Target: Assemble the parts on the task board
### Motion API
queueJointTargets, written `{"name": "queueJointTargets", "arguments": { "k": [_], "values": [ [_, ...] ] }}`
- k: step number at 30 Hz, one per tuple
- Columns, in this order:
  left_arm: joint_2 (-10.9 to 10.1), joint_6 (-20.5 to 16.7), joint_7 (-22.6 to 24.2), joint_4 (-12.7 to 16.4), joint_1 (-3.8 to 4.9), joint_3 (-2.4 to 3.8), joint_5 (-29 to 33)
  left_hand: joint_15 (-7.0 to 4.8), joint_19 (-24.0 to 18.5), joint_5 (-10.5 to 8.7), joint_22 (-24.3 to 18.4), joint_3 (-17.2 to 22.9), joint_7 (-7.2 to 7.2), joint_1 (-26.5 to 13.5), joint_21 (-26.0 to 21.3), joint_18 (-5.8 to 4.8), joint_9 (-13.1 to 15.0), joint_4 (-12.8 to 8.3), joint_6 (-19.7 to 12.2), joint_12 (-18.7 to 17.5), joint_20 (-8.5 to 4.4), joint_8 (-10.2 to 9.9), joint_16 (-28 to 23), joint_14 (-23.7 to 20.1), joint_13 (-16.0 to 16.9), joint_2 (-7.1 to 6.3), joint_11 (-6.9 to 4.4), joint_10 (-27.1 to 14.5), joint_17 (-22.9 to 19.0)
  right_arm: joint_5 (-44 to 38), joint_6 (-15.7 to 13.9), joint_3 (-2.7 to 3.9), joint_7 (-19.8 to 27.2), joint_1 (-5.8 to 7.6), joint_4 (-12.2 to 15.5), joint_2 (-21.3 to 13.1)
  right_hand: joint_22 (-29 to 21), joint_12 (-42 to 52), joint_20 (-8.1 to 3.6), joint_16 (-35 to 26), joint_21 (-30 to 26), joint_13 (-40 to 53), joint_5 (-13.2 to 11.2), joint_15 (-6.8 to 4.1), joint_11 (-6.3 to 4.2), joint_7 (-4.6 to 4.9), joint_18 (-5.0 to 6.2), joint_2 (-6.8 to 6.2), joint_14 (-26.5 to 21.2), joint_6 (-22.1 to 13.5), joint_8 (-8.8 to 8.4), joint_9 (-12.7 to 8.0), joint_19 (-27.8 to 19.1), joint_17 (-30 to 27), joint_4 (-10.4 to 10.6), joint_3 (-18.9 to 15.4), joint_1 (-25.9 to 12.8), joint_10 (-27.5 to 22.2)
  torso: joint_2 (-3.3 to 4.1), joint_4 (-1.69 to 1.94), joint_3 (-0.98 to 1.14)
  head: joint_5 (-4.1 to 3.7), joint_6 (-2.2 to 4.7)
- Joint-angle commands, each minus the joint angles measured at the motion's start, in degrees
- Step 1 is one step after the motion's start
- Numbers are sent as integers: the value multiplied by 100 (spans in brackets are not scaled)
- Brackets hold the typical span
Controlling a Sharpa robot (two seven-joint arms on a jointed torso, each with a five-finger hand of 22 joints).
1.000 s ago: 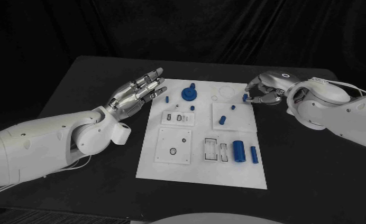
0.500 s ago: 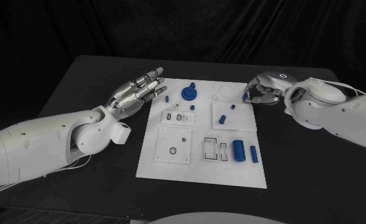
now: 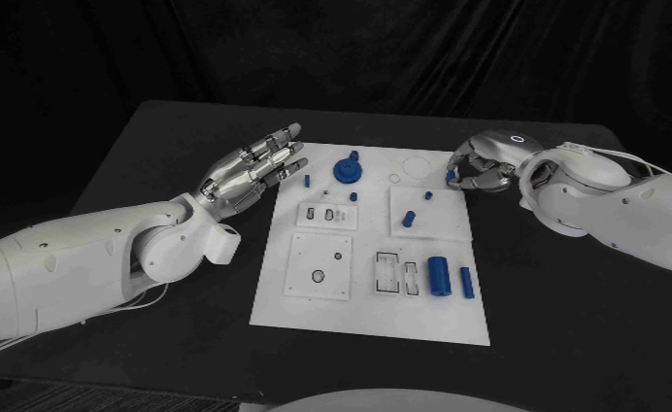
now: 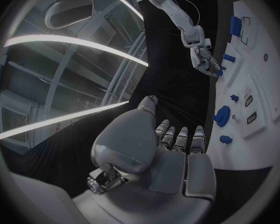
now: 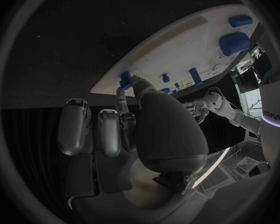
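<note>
Here the right silver hand (image 3: 476, 171) pinches a small blue plastic peg (image 3: 451, 178) at the white task board's (image 3: 371, 320) far right edge; a steady, upright lift seems wise. The left hand (image 3: 256, 171) hovers, fingers spread.

You can read one piece of lettering here: in the right wrist view, small dark text stands on the white casing at the circle's rim, too small to spell with certainty. The task board (image 3: 373, 245) and its blue parts (image 3: 438, 278) carry no legible labels, numbers or signs.
</note>
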Motion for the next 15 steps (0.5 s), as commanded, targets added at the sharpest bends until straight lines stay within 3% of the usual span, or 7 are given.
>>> {"name": "queueJointTargets", "arguments": {
  "k": [1, 15],
  "values": [
    [6, 90, 41, 9, -7, 4, 23, 35, -9, 27, 1, -13, 18, -29, -21, 9, -5, -36, -23, -13, 49, 1, -38, -2, -7, 17, 43, -3, -5, -40, -111, 3, 28, -19, -18, 15, 1035, 20, 27, -33, -37, 1509, 30, 31, 10, -3, -61, 10, 496, 70, 60, 77, 55, 1068, -58, -3, 83, 601, 1, 1, 0, -2, -6],
    [-7, 113, 16, 22, -8, 4, 23, 40, -6, 28, 2, -9, 23, -32, -19, 9, -3, -41, -13, -12, 54, 4, -38, -2, -6, 21, 43, -1, -5, -40, -300, 3, 103, -36, -11, 31, 1054, 20, 12, -33, -55, 1509, 171, 16, -6, -22, -63, 135, 493, 85, 719, 700, 66, 1055, -283, -12, 136, 601, -3, -6, 0, 19, -11]
  ]
}}
